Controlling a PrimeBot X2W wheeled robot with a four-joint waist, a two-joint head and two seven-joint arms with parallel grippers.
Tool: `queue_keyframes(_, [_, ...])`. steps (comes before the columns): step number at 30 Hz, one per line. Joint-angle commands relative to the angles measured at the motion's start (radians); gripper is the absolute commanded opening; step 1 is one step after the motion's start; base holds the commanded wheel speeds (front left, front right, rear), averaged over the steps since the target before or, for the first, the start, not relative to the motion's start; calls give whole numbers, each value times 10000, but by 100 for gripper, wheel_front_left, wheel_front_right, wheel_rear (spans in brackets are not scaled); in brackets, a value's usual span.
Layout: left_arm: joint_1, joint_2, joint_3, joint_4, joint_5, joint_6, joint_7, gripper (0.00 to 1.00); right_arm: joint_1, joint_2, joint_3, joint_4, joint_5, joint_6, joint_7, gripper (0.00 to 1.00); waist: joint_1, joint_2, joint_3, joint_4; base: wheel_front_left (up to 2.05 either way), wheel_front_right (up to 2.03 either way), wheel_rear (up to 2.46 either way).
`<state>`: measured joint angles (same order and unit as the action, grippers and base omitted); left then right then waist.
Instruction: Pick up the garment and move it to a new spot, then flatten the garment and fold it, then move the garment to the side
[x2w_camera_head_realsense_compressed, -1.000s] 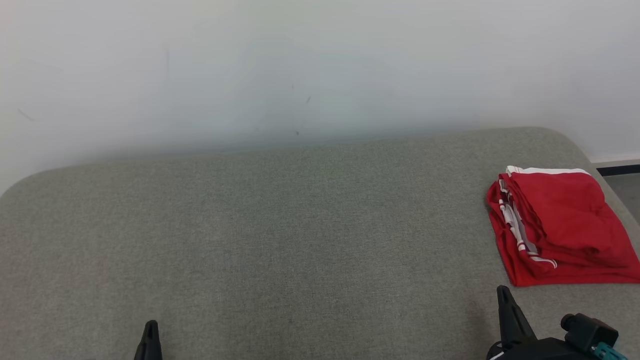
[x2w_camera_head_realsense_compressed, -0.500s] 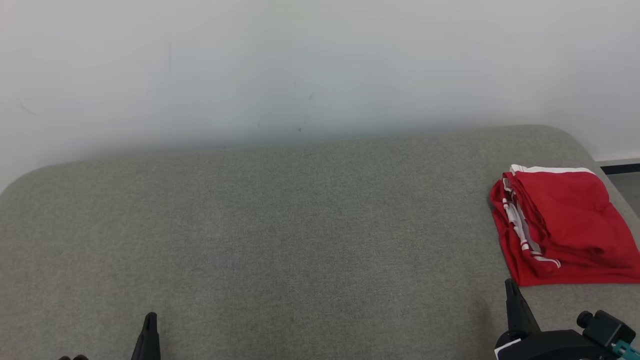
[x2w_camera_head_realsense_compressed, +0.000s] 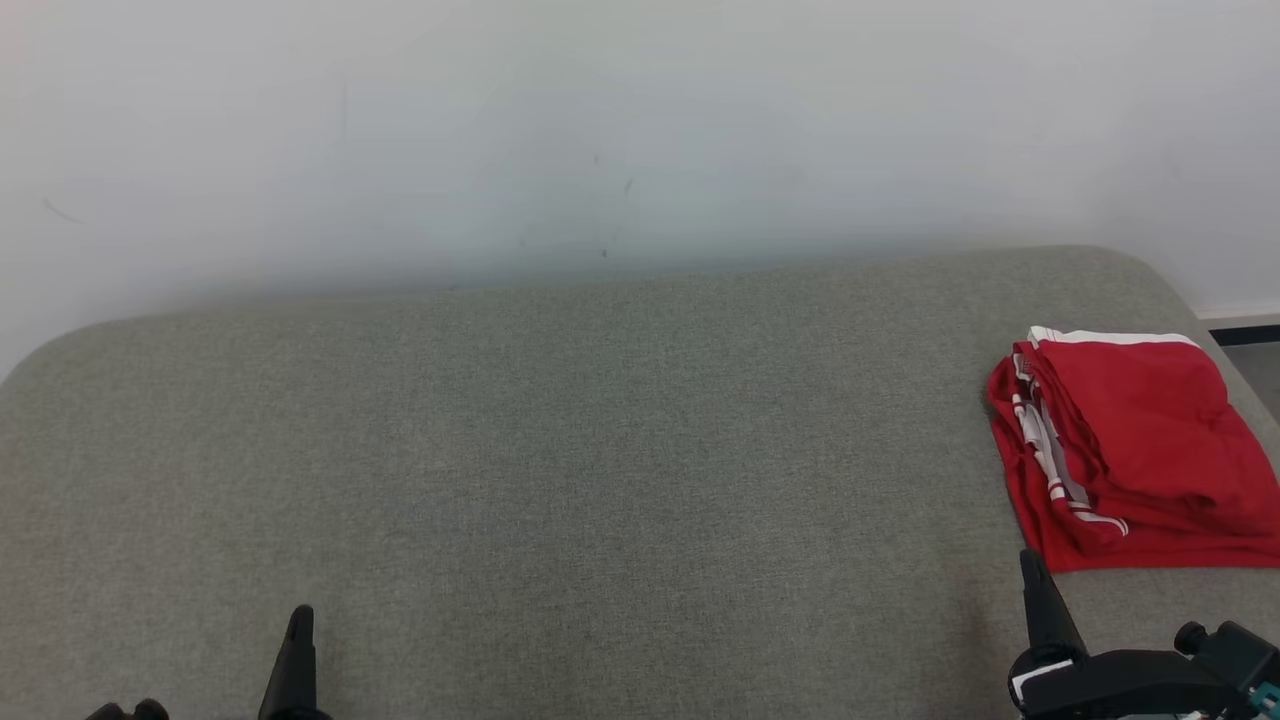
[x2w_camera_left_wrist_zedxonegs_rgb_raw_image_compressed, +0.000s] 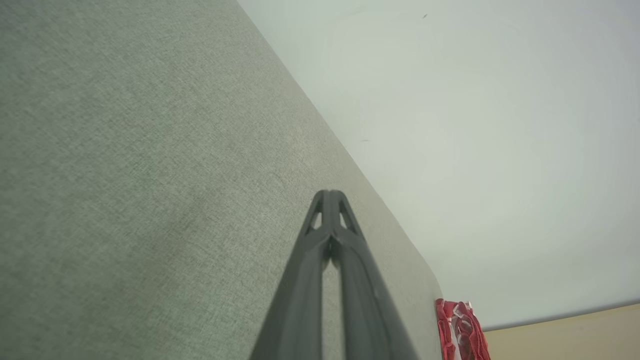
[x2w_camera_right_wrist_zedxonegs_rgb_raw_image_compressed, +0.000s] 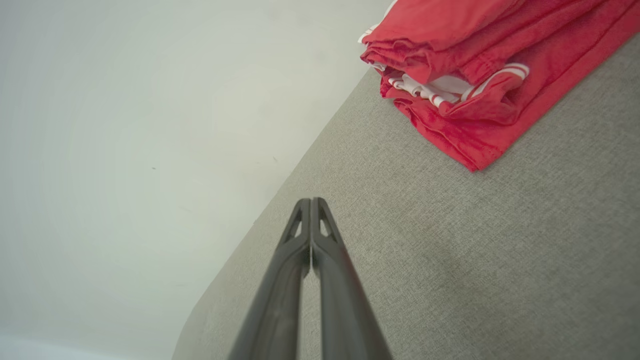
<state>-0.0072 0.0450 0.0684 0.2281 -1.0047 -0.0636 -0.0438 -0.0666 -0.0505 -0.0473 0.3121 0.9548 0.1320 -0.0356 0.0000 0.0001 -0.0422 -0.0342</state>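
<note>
With left tool (x2w_camera_head_realsense_compressed: 300, 618) and right tool (x2w_camera_head_realsense_compressed: 1032, 565) both closed and empty, the folded red garment (x2w_camera_head_realsense_compressed: 1130, 450) lies on the surface (x2w_camera_head_realsense_compressed: 600, 450) just ahead-right of the right tool, seemingly light, limp, slippery, best pinched through all layers at its near edge.

Red garment (x2w_camera_head_realsense_compressed: 1130, 450) runs off the edge at four o'clock, left gripper (x2w_camera_head_realsense_compressed: 300, 615) at seven and right gripper (x2w_camera_head_realsense_compressed: 1032, 565) at five both cut off below.
</note>
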Motion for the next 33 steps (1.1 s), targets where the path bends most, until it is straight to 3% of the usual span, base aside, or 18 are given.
queue_keyframes(1, [-249, 45, 57, -71, -362, -90, 77, 0, -240, -3, -63, -154, 368, -11, 63, 0, 0, -1, 12, 9, 0, 0, 0])
queue_keyframes(33, [-705, 61, 282, 56, -3375, -415, 889, 0, -370, 1, -396, -444, 3620, -17, 822, 0, 0, -1, 210, 159, 0, 0, 0])
